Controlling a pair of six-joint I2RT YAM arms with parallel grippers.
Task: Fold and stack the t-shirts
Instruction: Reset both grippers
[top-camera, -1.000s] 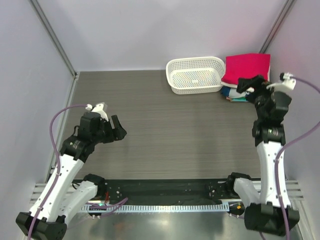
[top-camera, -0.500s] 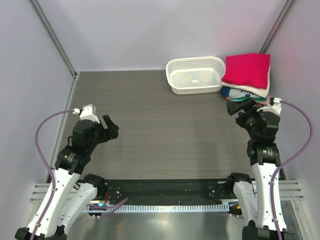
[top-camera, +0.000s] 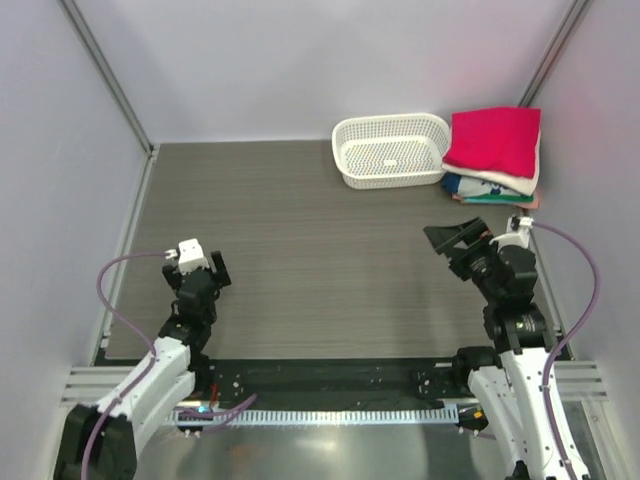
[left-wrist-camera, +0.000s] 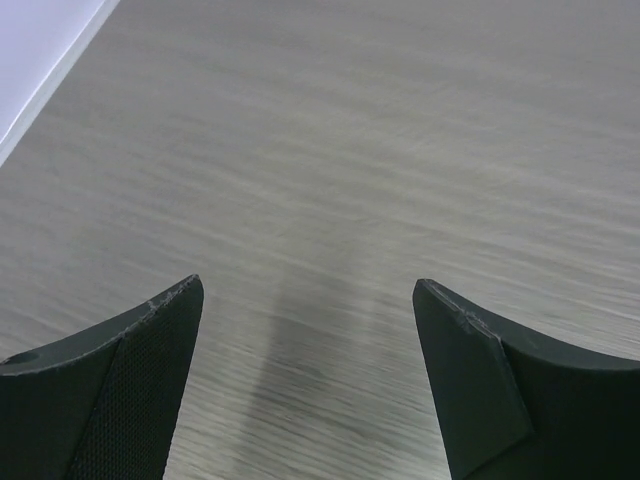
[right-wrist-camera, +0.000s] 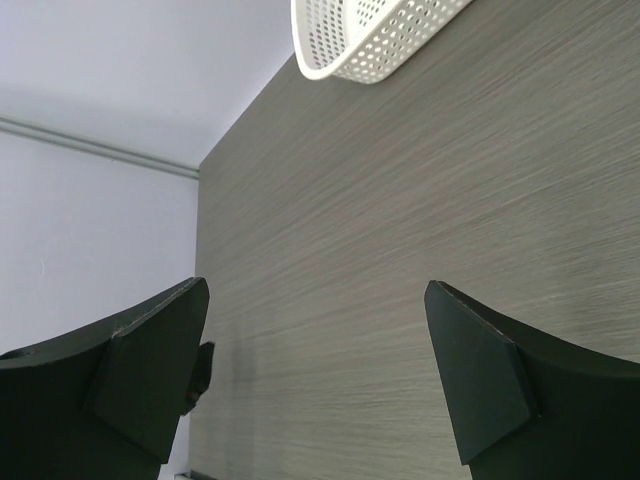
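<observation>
A stack of folded t-shirts (top-camera: 495, 160) lies at the back right corner of the table, with the crimson-red shirt (top-camera: 494, 138) on top, a cream-white one under it, and teal and pink edges at the bottom. My left gripper (top-camera: 213, 272) is open and empty, low over the near left of the table; in the left wrist view (left-wrist-camera: 308, 300) only bare table shows between its jaws. My right gripper (top-camera: 452, 243) is open and empty, above the middle right of the table, a short way in front of the stack; in the right wrist view (right-wrist-camera: 315, 300) the jaws stand wide apart.
A white perforated basket (top-camera: 391, 150) stands at the back, just left of the shirt stack; it also shows in the right wrist view (right-wrist-camera: 372, 35). The dark wood-grain table (top-camera: 320, 250) has walls on the left, back and right. A black rail runs along the near edge.
Both arms have lowered. The right gripper has moved away from the shirt stack, the left one down and to the left. The stack has not moved.
</observation>
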